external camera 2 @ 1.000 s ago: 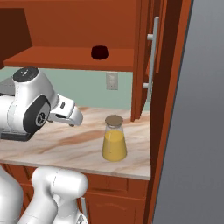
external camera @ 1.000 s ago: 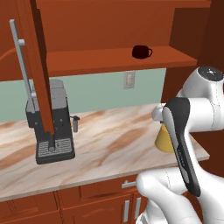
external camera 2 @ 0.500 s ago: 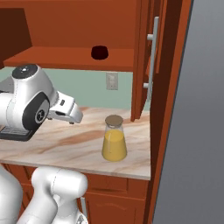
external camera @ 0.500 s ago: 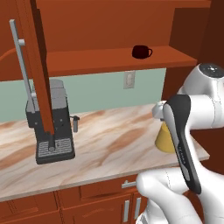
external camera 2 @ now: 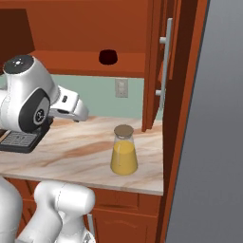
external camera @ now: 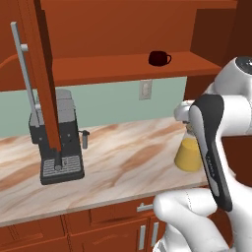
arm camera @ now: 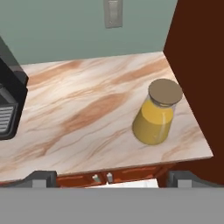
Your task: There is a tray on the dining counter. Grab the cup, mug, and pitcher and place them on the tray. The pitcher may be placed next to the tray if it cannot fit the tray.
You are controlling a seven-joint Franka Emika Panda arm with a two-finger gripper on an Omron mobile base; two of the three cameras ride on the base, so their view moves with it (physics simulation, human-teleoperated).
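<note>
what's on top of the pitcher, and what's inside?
A round tan lid caps the pitcher. Orange liquid shows through the glass, filling the wide lower body. The lid hides the mouth, so the rim can't be seen.

Pale green wall (external camera: 113,101), reddish wooden cabinets (external camera: 118,29)

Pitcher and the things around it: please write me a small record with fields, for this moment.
pitcher: upright on the marbled counter, near its right end, tan lid on, orange liquid inside
mug: dark red, on the open cabinet shelf above the counter
coffee machine: at the left of the counter
gripper: open, holds nothing, apart from the pitcher
wall outlet: on the green wall
</note>
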